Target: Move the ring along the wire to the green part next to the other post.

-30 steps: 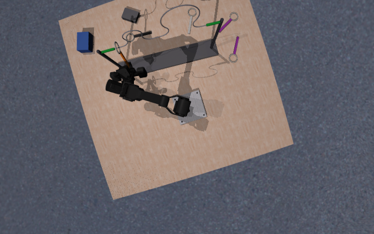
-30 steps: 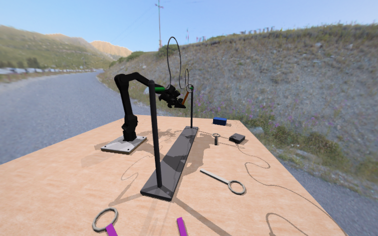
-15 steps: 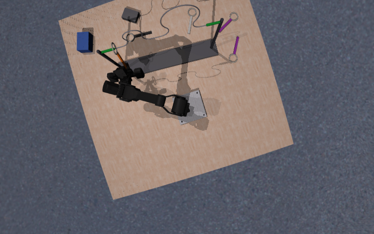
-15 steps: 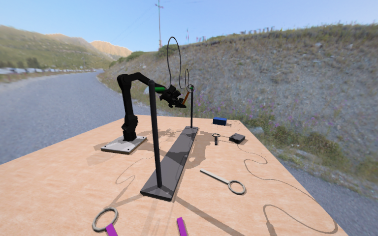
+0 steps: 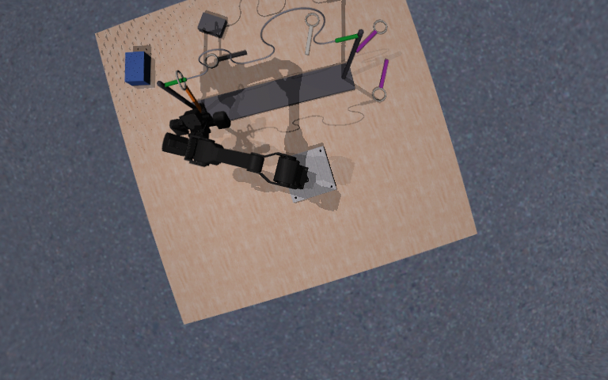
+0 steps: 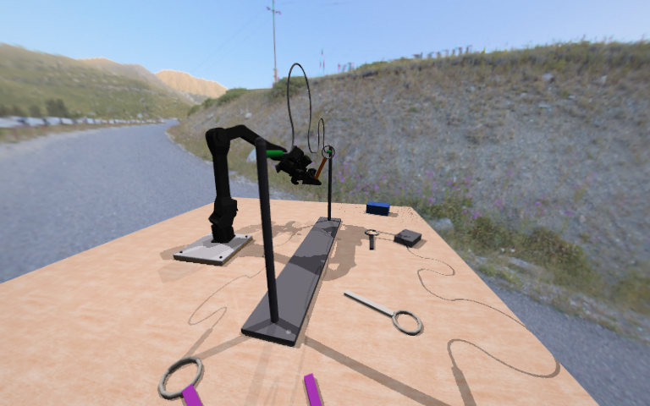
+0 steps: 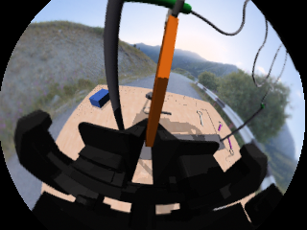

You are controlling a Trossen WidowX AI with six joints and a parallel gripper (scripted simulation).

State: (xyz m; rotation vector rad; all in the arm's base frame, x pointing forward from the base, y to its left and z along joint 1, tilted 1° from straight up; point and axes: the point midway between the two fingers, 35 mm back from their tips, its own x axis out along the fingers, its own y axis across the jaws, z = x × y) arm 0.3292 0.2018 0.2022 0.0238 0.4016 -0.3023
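The ring (image 5: pixel 177 77) (image 6: pixel 333 152) is around the green part (image 5: pixel 171 83) (image 7: pixel 186 8) beside one post (image 5: pixel 179 95) (image 6: pixel 329 191) (image 7: pixel 112 62), near that part's inner end. Its orange handle (image 5: pixel 193 97) (image 6: pixel 320 168) (image 7: pixel 163 72) slants down into my gripper (image 5: pixel 203 111) (image 6: pixel 316 179) (image 7: pixel 150 121), which is shut on the handle's lower end, below the wire. The thin grey wire (image 5: pixel 261 33) (image 6: pixel 288 96) loops across to the other green part (image 5: pixel 346 39) (image 6: pixel 274 153) at the other post (image 5: pixel 351 55) (image 6: pixel 267 229). Contact between ring and green part cannot be told.
The dark base (image 5: pixel 278 96) (image 6: pixel 292 282) carries both posts. A blue block (image 5: pixel 136 68) (image 6: pixel 377 208) (image 7: pixel 99 98), a dark box (image 5: pixel 212 24) (image 6: pixel 407 237) and several loose rings with handles lie on the table (image 5: pixel 359 188) (image 6: pixel 119 267).
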